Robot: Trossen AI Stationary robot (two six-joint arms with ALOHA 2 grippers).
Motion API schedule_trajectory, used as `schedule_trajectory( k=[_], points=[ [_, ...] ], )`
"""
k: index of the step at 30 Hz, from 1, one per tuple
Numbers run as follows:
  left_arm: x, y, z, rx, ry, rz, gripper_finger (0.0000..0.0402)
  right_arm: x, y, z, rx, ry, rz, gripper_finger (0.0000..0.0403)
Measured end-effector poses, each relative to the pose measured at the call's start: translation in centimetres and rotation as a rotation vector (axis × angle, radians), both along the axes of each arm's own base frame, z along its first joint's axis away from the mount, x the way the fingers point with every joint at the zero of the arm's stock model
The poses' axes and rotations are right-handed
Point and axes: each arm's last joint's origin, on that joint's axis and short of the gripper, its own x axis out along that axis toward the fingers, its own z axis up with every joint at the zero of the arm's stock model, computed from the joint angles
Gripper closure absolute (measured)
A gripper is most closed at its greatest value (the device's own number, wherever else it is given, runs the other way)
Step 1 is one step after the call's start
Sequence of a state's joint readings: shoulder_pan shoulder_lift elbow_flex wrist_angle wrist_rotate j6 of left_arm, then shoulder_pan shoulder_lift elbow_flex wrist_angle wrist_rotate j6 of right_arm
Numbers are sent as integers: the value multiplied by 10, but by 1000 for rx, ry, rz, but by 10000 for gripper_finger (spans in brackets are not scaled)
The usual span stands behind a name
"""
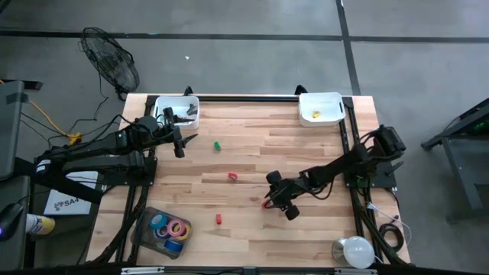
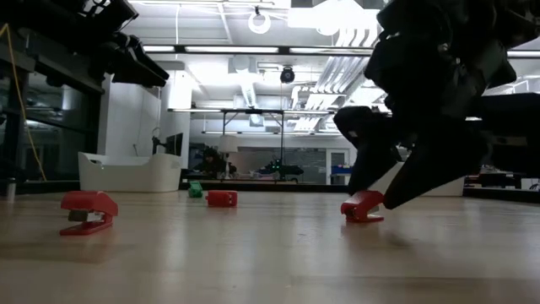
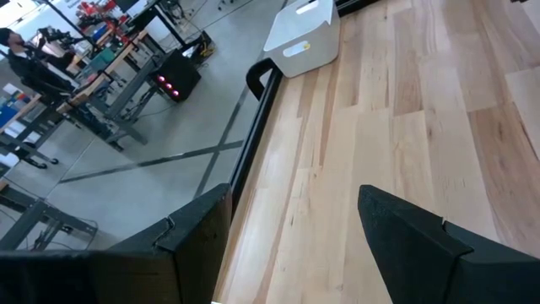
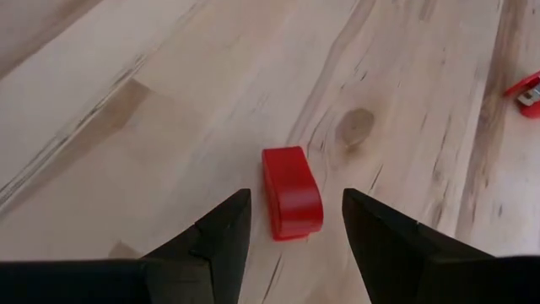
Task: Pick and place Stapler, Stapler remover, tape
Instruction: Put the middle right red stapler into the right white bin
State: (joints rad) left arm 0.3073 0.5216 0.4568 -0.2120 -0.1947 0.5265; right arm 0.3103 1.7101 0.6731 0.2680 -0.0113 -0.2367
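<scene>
A small red stapler [image 4: 291, 192] lies flat on the wooden worktop [image 1: 306, 153], right of centre, framed between the two dark fingers of the right gripper [image 4: 292, 221], whose jaws stand open on either side of it without touching it. Seen from above, the right gripper [image 1: 276, 200] hangs low over that spot, and from table height the stapler [image 2: 363, 206] shows at the foot of the dark arm.

Other small red pieces are spread across the worktop: one [image 1: 232, 176] near the middle and another [image 1: 218, 218] closer to the front edge; in the low view the front one reads as a second red stapler [image 2: 88, 209] with a metal base. A small green block [image 1: 217, 144] sits farther back, toward the left arm.

The tape rolls [image 1: 170, 228], blue, pink and purple rings, lie together in a clear tray [image 1: 144, 228] at the front left corner of the worktop, well apart from both arms.

The left gripper [image 1: 178, 140] is held above the back left part of the worktop, beside a white bin [image 1: 160, 102] holding dark items; its jaws are open and hold nothing. A second white bin [image 1: 321, 98] at the back right corner holds something yellow. A fan [image 1: 111, 59] stands on the floor beyond the back left corner.
</scene>
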Motion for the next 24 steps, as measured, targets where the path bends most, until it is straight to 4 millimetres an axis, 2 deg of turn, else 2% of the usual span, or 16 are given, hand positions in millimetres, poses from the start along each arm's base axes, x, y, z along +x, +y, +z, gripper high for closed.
schedule_trajectory(
  k=[13, 24],
  points=[
    [0, 0, 0, 0, 0, 0, 147, 5, 1, -13, 42, 4, -35, 228],
    [0, 0, 0, 0, 0, 0, 147, 5, 2, -14, 95, 25, -48, 329]
  ],
)
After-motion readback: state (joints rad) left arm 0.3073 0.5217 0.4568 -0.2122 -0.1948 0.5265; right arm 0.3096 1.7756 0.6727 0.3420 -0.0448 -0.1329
